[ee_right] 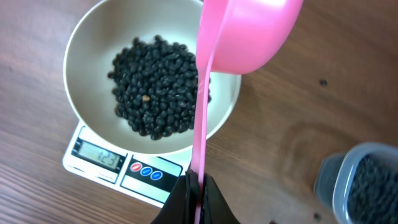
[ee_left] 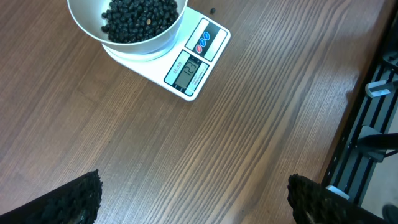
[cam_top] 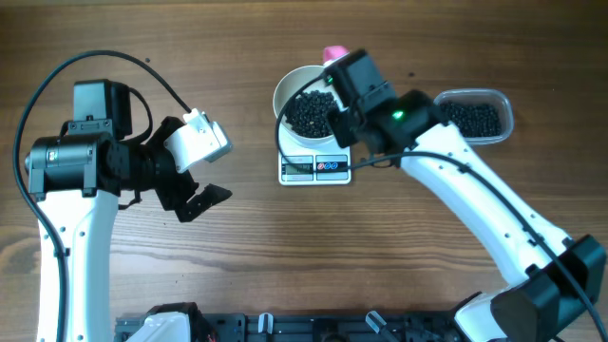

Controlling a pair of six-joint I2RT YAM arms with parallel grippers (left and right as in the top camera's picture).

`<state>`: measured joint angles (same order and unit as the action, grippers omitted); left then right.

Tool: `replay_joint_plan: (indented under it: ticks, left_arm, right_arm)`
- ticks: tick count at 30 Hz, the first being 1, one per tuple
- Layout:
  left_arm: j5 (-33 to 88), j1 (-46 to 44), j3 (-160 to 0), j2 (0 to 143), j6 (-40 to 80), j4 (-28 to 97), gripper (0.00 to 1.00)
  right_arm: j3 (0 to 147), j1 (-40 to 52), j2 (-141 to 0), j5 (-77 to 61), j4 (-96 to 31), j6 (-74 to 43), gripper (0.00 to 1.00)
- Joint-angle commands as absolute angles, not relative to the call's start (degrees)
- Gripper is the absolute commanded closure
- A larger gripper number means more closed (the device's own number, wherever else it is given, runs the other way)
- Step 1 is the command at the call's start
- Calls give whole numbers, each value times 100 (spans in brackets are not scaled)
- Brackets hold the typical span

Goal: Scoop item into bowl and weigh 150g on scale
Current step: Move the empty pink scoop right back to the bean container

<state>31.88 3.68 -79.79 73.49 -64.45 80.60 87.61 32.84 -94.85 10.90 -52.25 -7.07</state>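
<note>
The white bowl (cam_top: 288, 87) sits on the scale (cam_top: 315, 168) and holds a heap of black beads (cam_top: 312, 112). In the right wrist view the beads (ee_right: 155, 87) cover the bottom of the bowl (ee_right: 87, 50), and the display of the scale (ee_right: 96, 154) reads 123. My right gripper (ee_right: 198, 186) is shut on the thin handle of a pink scoop (ee_right: 249, 31). The scoop is turned on its side over the bowl's right rim, and its inside is hidden. My left gripper (cam_top: 204, 201) hangs open over bare table to the left, nothing between its fingers (ee_left: 68, 202).
A clear plastic tub (cam_top: 475, 116) of black beads stands right of the bowl, also low right in the right wrist view (ee_right: 364, 186). One loose bead (ee_right: 323, 82) lies on the wood near the scoop. A black rail (cam_top: 313, 328) runs along the table's front edge.
</note>
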Motion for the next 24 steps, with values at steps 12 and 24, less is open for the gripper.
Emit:
replay_joint_plan:
  ticks: [12, 24]
  left_arm:
    - [3312, 392, -8090, 7293, -6560, 8062, 0]
    - [3312, 392, -8090, 7293, -6558, 8062, 0]
  right_arm:
    - [9937, 1004, -9203, 1103, -8204, -1007, 96]
    - [9703, 248, -9983, 1728, -8604, -301, 96]
